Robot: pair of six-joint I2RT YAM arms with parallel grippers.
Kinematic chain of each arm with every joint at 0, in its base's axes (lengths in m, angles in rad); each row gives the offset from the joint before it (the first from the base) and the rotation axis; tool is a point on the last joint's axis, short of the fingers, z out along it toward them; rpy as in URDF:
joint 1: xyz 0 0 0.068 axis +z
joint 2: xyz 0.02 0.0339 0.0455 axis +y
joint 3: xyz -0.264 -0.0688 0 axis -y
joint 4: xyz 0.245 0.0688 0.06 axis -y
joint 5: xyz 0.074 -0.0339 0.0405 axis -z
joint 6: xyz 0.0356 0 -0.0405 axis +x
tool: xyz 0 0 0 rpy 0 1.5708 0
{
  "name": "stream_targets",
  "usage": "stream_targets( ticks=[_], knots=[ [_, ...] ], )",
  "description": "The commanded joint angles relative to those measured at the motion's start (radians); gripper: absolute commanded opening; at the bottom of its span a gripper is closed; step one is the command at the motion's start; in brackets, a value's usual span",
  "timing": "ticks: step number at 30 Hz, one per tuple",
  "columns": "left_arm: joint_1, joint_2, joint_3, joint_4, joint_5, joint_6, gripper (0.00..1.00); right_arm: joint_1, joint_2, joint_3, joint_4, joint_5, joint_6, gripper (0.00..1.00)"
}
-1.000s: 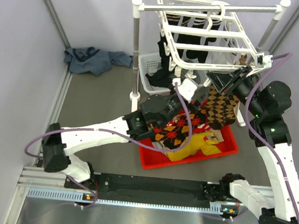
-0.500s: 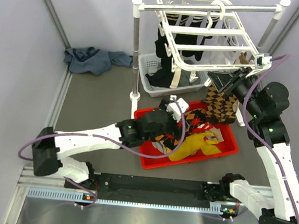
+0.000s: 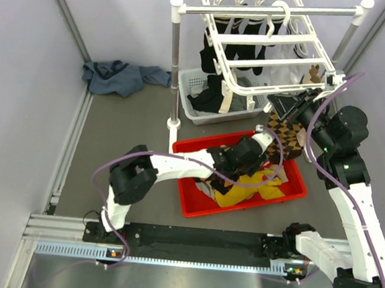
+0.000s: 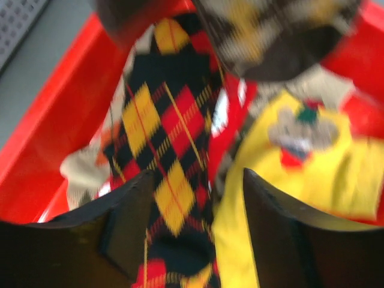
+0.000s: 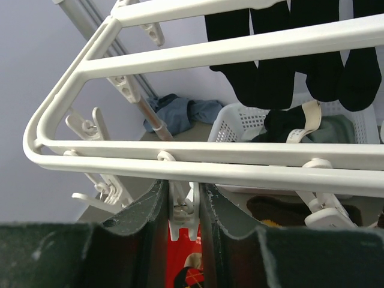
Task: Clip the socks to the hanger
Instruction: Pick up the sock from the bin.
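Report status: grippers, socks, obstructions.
Left gripper open above black-and-red argyle sock in red bin. Right gripper shut on a clip of the hanger. Brown argyle sock hangs nearby. Yellow garment crowds the sock.

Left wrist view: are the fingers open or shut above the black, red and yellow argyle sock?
Open: the fingers stand apart, the argyle sock in the red tray showing through the gap between them.

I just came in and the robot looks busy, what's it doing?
It's hanging up socks. The left tool is open over a black, red and yellow sock in the red tray, not gripping it yet. The right tool pinches a clip on the white hanger, with a brown sock dangling close by.
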Motion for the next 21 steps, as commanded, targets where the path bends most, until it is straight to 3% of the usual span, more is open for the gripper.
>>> stream_targets(
  ticks=[1, 6, 21],
  knots=[
    [0.055, 0.089, 0.139, 0.001, 0.001, -0.045, 0.62, -0.006, -0.008, -0.008, 0.011, 0.019, -0.035, 0.00],
    [0.107, 0.197, 0.231, -0.021, 0.044, -0.067, 0.48, -0.006, -0.005, -0.011, 0.006, 0.026, -0.045, 0.00],
    [0.135, 0.307, 0.285, -0.067, 0.206, -0.104, 0.42, -0.006, -0.002, -0.020, 0.015, 0.035, -0.047, 0.00]
  ],
)
